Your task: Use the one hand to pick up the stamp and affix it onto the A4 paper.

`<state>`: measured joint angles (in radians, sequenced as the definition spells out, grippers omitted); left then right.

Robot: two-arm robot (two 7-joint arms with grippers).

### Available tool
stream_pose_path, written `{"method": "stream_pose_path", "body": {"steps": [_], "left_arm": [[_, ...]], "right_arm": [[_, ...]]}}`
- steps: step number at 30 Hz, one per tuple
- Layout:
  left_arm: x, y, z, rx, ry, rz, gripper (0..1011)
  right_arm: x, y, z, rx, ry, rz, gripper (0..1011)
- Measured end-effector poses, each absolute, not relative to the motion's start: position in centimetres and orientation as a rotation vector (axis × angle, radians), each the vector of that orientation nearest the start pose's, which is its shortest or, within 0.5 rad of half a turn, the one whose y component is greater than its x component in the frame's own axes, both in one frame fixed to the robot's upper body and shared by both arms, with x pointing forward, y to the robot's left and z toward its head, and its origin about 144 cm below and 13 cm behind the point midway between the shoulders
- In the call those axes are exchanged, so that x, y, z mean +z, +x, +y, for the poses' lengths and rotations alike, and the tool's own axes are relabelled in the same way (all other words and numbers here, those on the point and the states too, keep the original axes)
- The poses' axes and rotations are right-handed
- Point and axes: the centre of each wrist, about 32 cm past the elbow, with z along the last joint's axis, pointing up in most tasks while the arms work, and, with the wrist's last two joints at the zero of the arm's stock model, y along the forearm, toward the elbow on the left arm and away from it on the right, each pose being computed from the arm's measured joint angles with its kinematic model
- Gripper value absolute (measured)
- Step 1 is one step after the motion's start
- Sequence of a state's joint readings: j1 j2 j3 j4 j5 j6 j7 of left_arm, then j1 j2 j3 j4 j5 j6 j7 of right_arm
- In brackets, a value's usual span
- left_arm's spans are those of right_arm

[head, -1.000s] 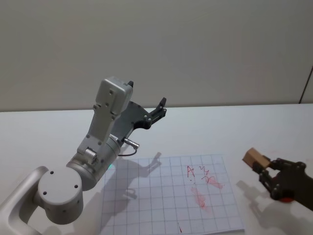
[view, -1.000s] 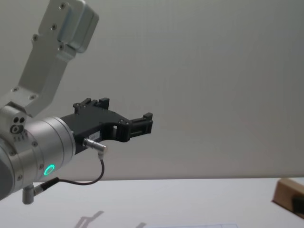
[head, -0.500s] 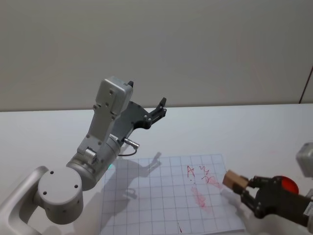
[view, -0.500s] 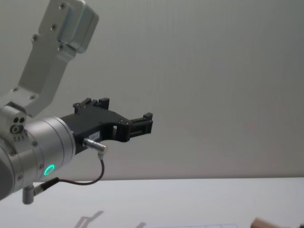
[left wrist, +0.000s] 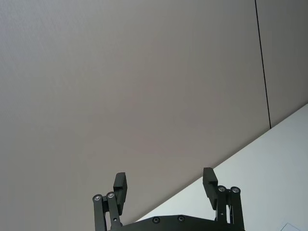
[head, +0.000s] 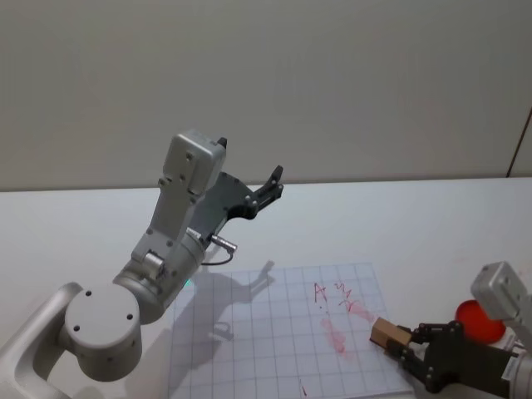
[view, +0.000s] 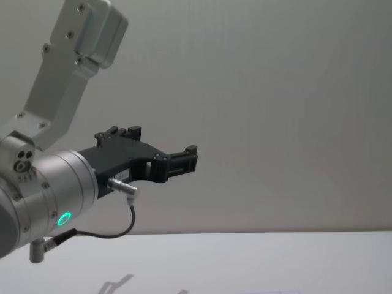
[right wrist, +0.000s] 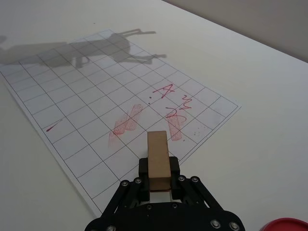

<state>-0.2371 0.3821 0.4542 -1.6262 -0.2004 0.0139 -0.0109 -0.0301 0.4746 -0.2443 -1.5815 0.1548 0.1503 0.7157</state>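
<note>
The tan wooden stamp (head: 385, 334) (right wrist: 158, 156) sits between the fingers of my right gripper (head: 399, 342) (right wrist: 159, 176), which is shut on it. The stamp is over the right side of the A4 paper (head: 249, 332) (right wrist: 82, 91), a white sheet with a pale-blue grid. It is close to the red smears (head: 337, 332) (right wrist: 126, 121). I cannot tell whether it touches the sheet. My left gripper (head: 274, 179) (left wrist: 163, 182) (view: 188, 158) is open and raised high above the table's back left, holding nothing.
A red round pad (head: 480, 321) (right wrist: 284, 225) lies on the white table (head: 416, 224) just right of the paper. Red scribbles (head: 337, 293) (right wrist: 168, 94) mark the sheet's far right squares. The left arm's shadow (right wrist: 96, 45) falls across the paper.
My right gripper has carried the stamp left and down, from beside the paper's right edge to over the sheet. It has left the chest view. The left arm has not moved.
</note>
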Motion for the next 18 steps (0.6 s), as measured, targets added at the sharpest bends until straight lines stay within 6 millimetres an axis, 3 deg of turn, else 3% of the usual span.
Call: {"method": "stream_pose_path", "body": {"steps": [18], "left_arm": [[120.4, 49.2, 19.8, 1.124, 0.061, -0.268, 1001]], "right_arm": [[112.7, 44.5, -27.8, -0.610, -0.352, 0.053, 219]]}}
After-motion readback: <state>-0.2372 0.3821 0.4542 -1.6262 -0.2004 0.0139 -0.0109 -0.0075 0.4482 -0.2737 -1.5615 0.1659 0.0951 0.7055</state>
